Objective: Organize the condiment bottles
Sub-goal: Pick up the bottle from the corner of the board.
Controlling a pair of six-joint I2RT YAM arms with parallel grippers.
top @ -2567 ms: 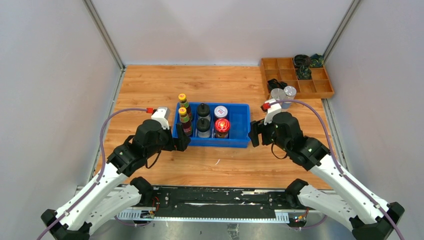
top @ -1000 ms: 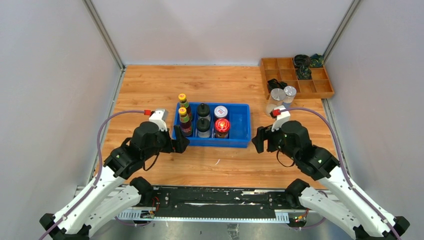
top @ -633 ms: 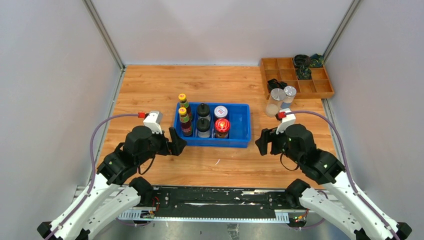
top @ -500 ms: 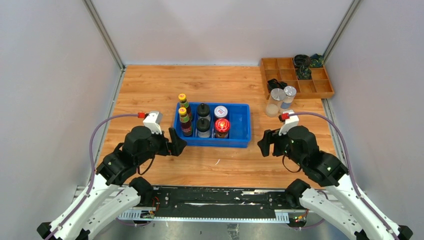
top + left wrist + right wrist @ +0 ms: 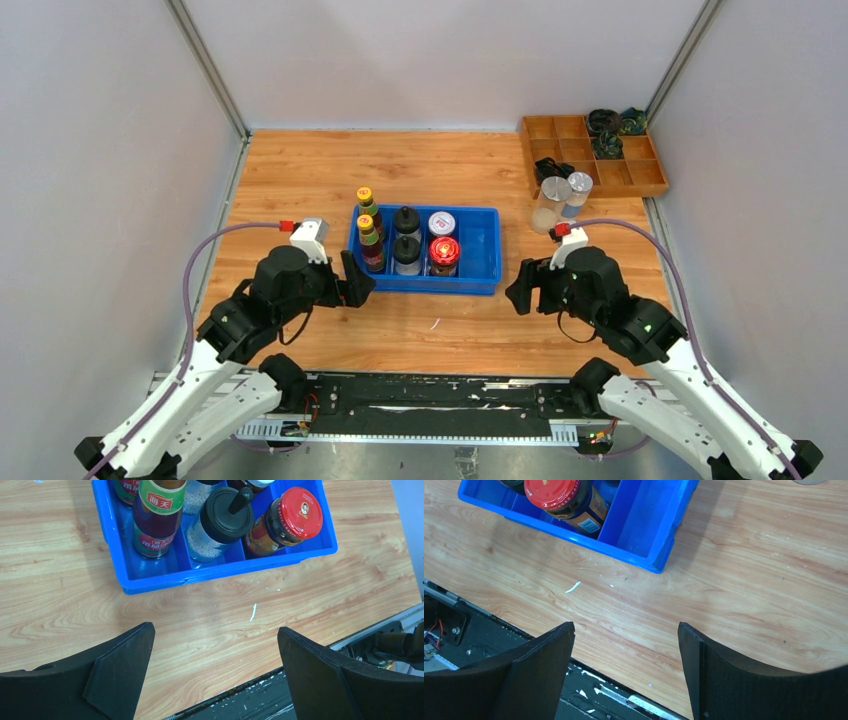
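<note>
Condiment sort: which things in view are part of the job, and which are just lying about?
Job: two yellow-capped sauce bottles, two black-lidded shakers, white-lidded jar, red-lidded jar, all in the blue bin; two silver-lidded jars on the table outside it.
Lying about: wooden tray, black and green coiled items in its compartments.

Count: sauce bottles [image 5: 365, 199] [image 5: 369, 238], two; black-lidded shakers [image 5: 405, 218] [image 5: 406, 248], two; red-lidded jar [image 5: 444, 250], one; white-lidded jar [image 5: 441, 223], one; silver-lidded jars [image 5: 555, 189] [image 5: 579, 182], two; eight containers in all, six in the bin, two outside; blue bin [image 5: 481, 252], one; wooden tray [image 5: 546, 130], one; coiled items [image 5: 603, 120] in tray, four countable.
</note>
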